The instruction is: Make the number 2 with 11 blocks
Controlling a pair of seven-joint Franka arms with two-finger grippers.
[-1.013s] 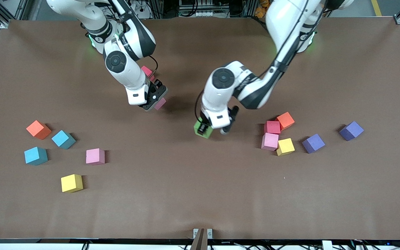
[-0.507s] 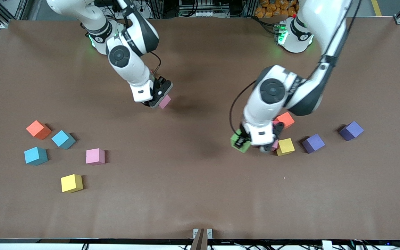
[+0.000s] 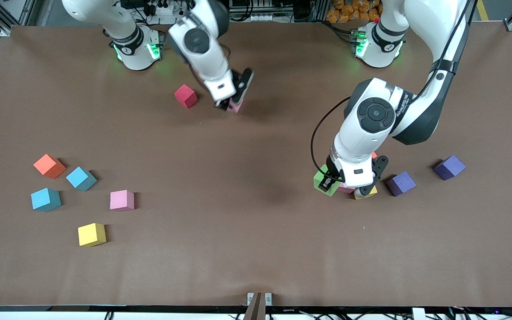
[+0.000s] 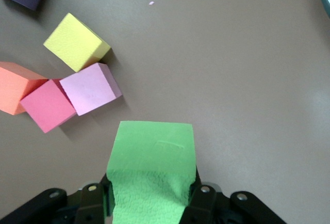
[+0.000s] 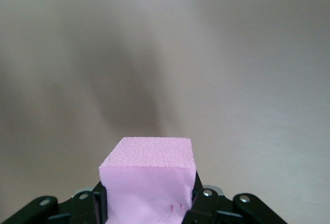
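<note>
No digit stands on the brown table (image 3: 256, 249) yet; the blocks lie scattered in loose groups. The left gripper (image 3: 344, 186), right of centre in the front view, has its jaws clamped on the green block (image 3: 324, 180), held just beside a small cluster that the arm partly covers; the left wrist view shows that cluster plainly, a pink block (image 4: 91, 88) touching a red block (image 4: 48, 105), an orange block (image 4: 13, 87) against the red one and a yellow block (image 4: 76, 42) just beside the pink one. Further toward the right edge of the front view sit two purple blocks, one (image 3: 401, 183) near the cluster and the other (image 3: 449, 167) apart from it. In the upper middle of the front view the right gripper (image 3: 231, 104) grips a second pink block (image 3: 235, 106) over bare table, and the right wrist view shows that cube (image 5: 148, 177) squeezed between the fingers. Another red block (image 3: 185, 96) rests on the table just beside that gripper, toward the right arm's base. At the lower left of the front view lie the rest: an orange block (image 3: 49, 166), two light blue blocks (image 3: 80, 178) (image 3: 46, 199) close together, a third pink block (image 3: 122, 200) and, lowest in the frame, a yellow block (image 3: 91, 234).
</note>
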